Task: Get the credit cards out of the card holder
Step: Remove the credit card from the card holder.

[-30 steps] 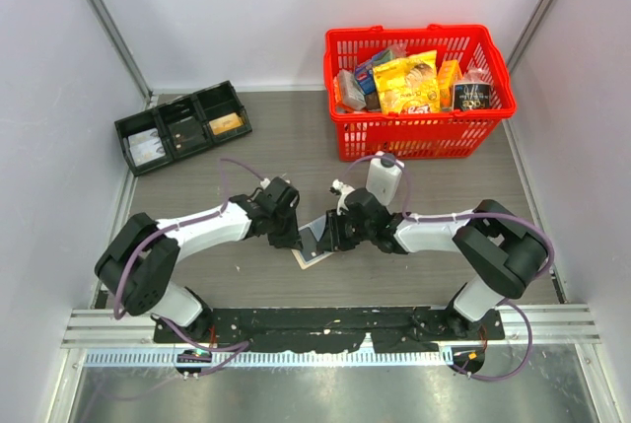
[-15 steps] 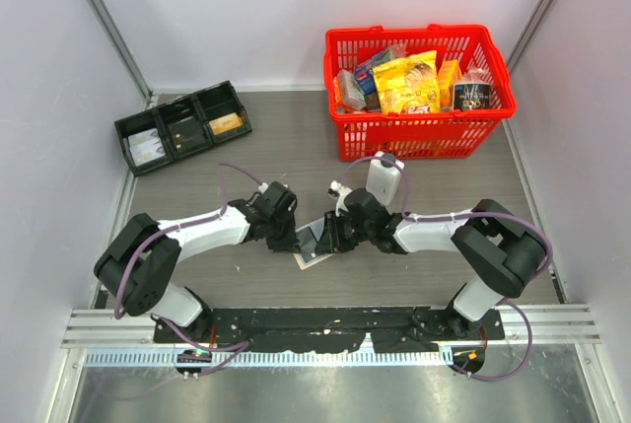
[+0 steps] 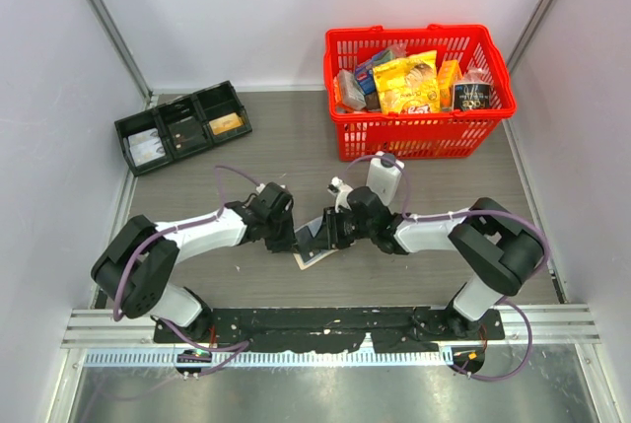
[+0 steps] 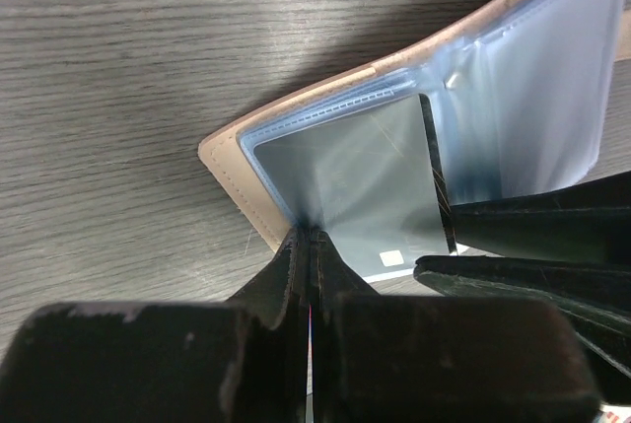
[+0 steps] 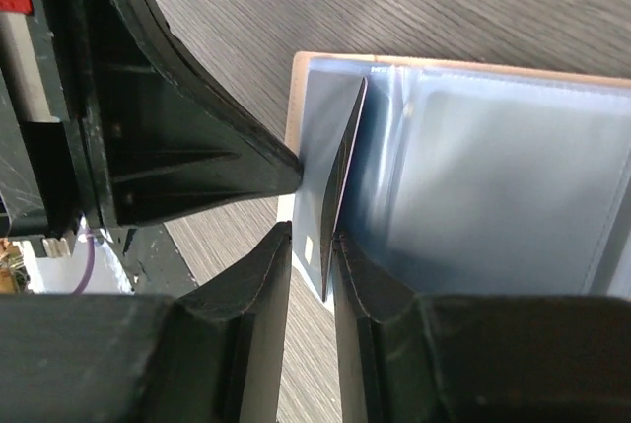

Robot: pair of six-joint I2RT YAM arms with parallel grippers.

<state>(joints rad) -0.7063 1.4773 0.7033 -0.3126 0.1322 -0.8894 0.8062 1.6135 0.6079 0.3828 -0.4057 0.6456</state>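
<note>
The card holder [image 3: 314,248] lies open on the table between the two arms, its tan cover [image 4: 229,169] under blue-grey plastic sleeves [image 5: 493,176]. My left gripper [image 4: 314,234] is shut on the near edge of one sleeve, beside the tan corner. A dark credit card [image 5: 344,162] stands on edge out of a sleeve. My right gripper [image 5: 314,236] is open with that card's lower edge between its fingers, against the right one and clear of the left one. The right gripper's fingers [image 4: 532,224] show at the right of the left wrist view. In the top view both grippers [image 3: 288,238] [image 3: 325,234] meet over the holder.
A red basket [image 3: 419,132] of packaged groceries stands at the back right. A white bottle [image 3: 383,178] is just behind the right arm. A black three-compartment tray [image 3: 182,127] sits at the back left. Grey walls close in both sides.
The left gripper has closed onto the holder's sleeve edge and drawn slightly left. The right gripper has stayed at the card with much the same gap.
</note>
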